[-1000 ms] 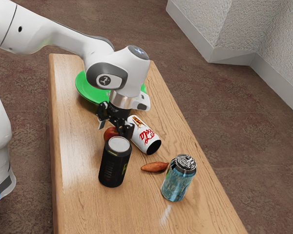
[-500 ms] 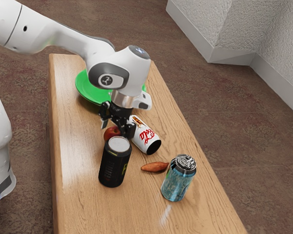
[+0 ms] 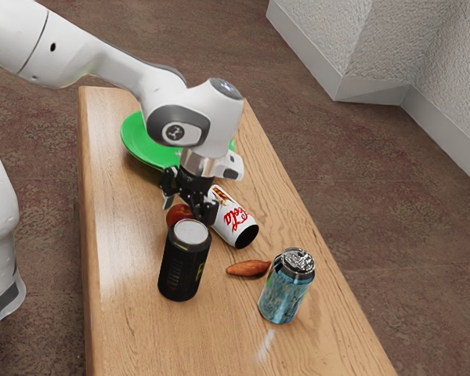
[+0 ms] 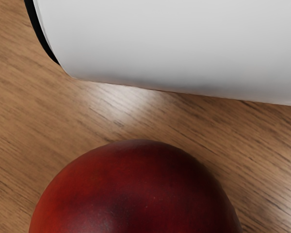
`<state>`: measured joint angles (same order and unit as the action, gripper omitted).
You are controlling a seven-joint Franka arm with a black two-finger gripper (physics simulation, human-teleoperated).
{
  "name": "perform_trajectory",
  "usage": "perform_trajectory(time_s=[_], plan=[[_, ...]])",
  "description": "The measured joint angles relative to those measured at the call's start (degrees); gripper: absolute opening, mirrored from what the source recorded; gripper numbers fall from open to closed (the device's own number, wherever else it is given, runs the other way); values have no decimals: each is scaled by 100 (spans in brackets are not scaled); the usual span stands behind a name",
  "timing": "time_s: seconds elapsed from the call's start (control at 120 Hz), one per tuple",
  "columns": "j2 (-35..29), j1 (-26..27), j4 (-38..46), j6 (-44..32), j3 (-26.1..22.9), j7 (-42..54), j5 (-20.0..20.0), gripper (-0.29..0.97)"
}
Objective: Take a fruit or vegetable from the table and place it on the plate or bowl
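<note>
A dark red apple [image 3: 178, 213] rests on the wooden table [image 3: 117, 235], between a black can and a white can. My gripper [image 3: 186, 200] hangs straight over it, open, fingertips down near the apple's top and straddling it. In the wrist view the apple [image 4: 136, 189] bulges up just under my hand, with the white can [image 4: 184, 43] lying close beside it. The green plate [image 3: 137, 137] sits behind my wrist, partly hidden by the arm. An orange sweet potato [image 3: 248, 269] lies further forward.
The white can [image 3: 233, 218] lies on its side right beside my gripper. An upright black can [image 3: 184, 260] stands just in front of the apple. A teal can [image 3: 287, 286] stands near the sweet potato. The table's long edges run close on both sides.
My hand has crept slightly toward the exterior view's right above the apple. The apple and the cans have stayed where they were.
</note>
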<state>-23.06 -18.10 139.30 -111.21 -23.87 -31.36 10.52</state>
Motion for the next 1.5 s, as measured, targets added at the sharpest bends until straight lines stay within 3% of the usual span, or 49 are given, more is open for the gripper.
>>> perform_trajectory(time_s=[0.175,0.5,0.633,0.808,1.275,1.5], plan=[[27,0,41,-54,3,19,-5,66],[101,2,95,-149,4,19,-22,33],[111,3,113,-148,3,-18,-63,28],[90,9,103,-36,5,-55,-38,35],[-369,28,-76,905,254,-129,72,33],[-453,31,-1370,1636,551,-158,36,34]])
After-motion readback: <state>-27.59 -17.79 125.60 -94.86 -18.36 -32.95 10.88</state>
